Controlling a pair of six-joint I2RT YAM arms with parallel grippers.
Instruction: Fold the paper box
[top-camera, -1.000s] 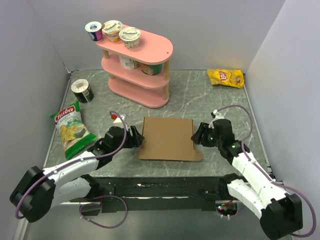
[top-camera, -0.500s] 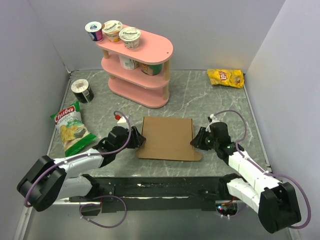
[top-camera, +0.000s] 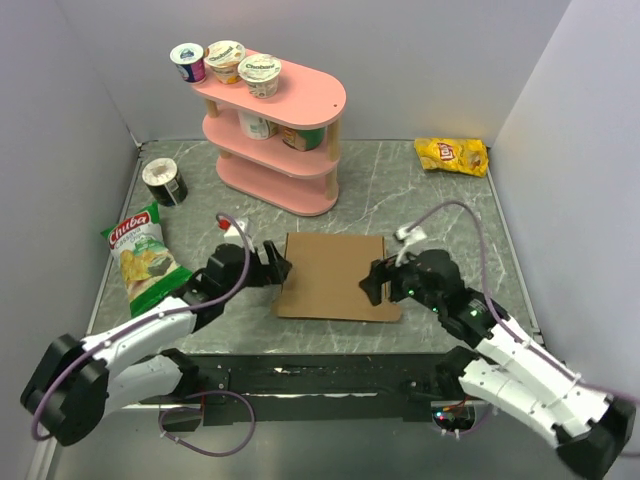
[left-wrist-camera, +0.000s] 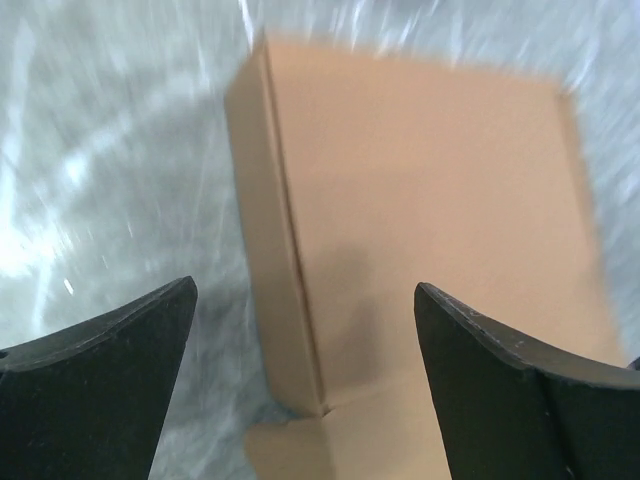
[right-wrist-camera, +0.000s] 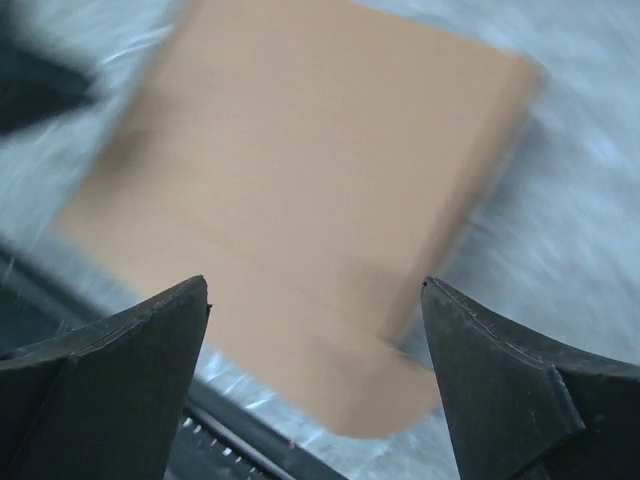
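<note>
The paper box (top-camera: 332, 275) is a shallow brown cardboard box lying on the marble table near the front edge. My left gripper (top-camera: 277, 268) is open at its left edge; the left wrist view shows the box (left-wrist-camera: 420, 210) with a raised left side flap between the fingers. My right gripper (top-camera: 374, 283) is open over the box's right front corner. In the right wrist view the box (right-wrist-camera: 310, 180) fills the space between the fingers, with a rounded tab at its near corner.
A pink three-tier shelf (top-camera: 275, 135) with yogurt cups stands at the back. A green chip bag (top-camera: 145, 258) and a dark can (top-camera: 164, 182) lie at the left. A yellow chip bag (top-camera: 452, 155) lies at the back right. The table's front rail (top-camera: 320, 375) runs below the box.
My right gripper has moved left from beside the box's right edge to over its right front corner. My left gripper has shifted slightly at the left edge. The box stays in place.
</note>
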